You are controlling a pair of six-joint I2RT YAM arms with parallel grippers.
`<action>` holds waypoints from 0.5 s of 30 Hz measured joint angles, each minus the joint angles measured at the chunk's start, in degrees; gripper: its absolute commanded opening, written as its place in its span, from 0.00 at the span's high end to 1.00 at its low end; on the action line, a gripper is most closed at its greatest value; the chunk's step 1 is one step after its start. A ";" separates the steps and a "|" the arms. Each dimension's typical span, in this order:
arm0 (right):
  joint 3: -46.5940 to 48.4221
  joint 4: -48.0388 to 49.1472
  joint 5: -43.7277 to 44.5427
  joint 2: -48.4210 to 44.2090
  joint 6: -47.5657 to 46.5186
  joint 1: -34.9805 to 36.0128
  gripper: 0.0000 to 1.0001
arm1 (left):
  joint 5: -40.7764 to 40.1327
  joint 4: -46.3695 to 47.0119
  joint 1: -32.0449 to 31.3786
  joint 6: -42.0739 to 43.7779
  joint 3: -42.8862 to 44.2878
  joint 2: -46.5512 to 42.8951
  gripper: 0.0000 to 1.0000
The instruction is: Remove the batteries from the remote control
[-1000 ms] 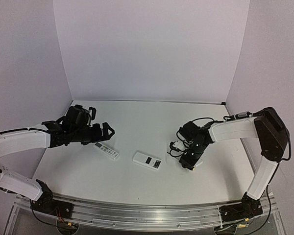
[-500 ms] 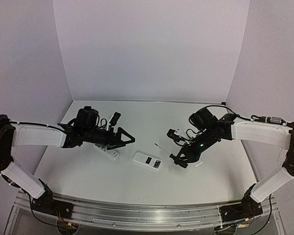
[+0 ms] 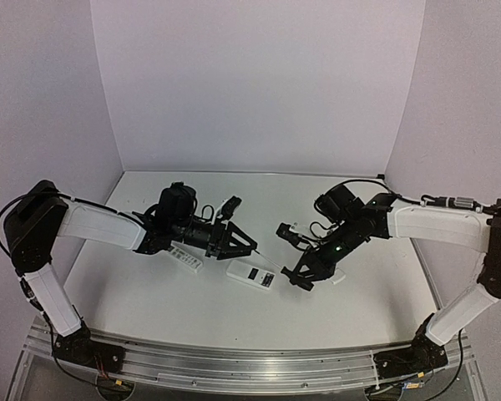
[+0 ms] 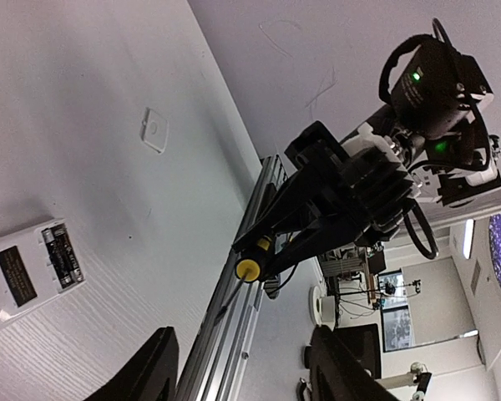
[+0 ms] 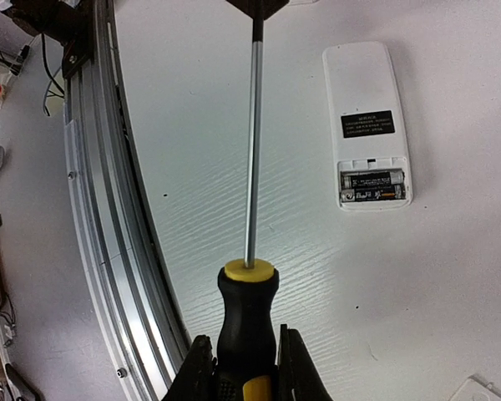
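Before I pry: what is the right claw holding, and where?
The right claw holds the screwdriver by its black-and-yellow handle.

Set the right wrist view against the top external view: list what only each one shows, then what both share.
Only the right wrist: the two batteries seated in the open recess. Only the top external: the slimmer remote and the whole left arm. Both: the remote control lying back-up on the table, the screwdriver, its handle in the right gripper's jaws, and the near-edge rail.
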 measured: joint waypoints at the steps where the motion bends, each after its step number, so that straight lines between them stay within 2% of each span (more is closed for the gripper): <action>1: 0.22 -0.02 -0.04 0.30 0.00 0.13 1.00 | 0.61 0.82 -0.24 -0.38 0.44 0.55 0.57; 6: 1.04 0.02 -0.02 1.43 -0.03 0.49 1.00 | 1.94 1.90 -0.93 -1.32 1.44 2.37 0.61; 10: 1.42 0.04 0.10 1.45 -0.11 0.77 1.00 | 2.25 1.73 -1.09 -1.51 1.70 2.46 0.69; 15: 1.64 0.03 0.14 1.45 -0.22 1.13 1.00 | 2.31 1.33 -1.09 -1.66 1.86 2.46 0.94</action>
